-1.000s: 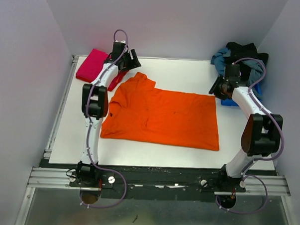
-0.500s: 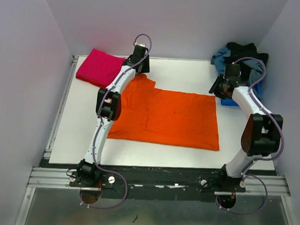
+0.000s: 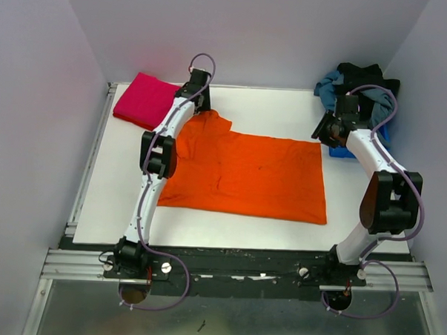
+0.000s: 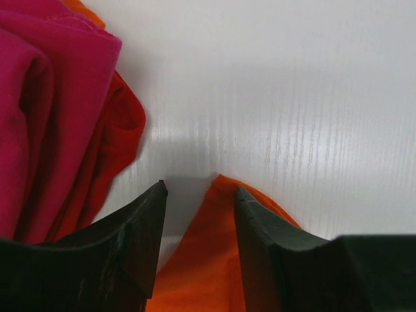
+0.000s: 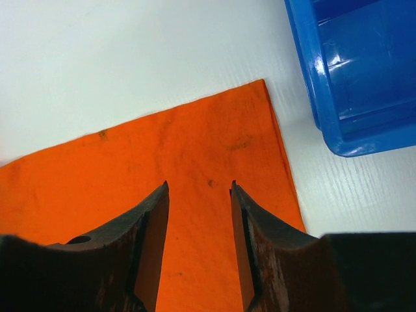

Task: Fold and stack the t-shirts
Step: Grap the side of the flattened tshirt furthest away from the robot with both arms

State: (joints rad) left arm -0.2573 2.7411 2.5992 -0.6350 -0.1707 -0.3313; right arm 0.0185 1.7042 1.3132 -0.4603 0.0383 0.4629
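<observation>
Bright orange cotton t-shirt (image 3: 245,176): solid colour, and in the right wrist view a few small dark specks dot the fabric. Magenta-pink folded cotton shirt (image 3: 143,99), with a deeper red layer showing under its edge up close. Smooth white table top (image 3: 111,200), faint fine streaks running through it. Glossy blue plastic bin (image 5: 351,71), flashing pale highlights. Heap of black and teal-blue clothes (image 3: 357,78). White left arm (image 3: 144,201) and white right arm (image 3: 361,147), both with black joints and lilac cables.

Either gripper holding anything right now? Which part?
Nothing held. Left gripper open astride a tip of the orange t-shirt; right gripper open over its corner.
</observation>
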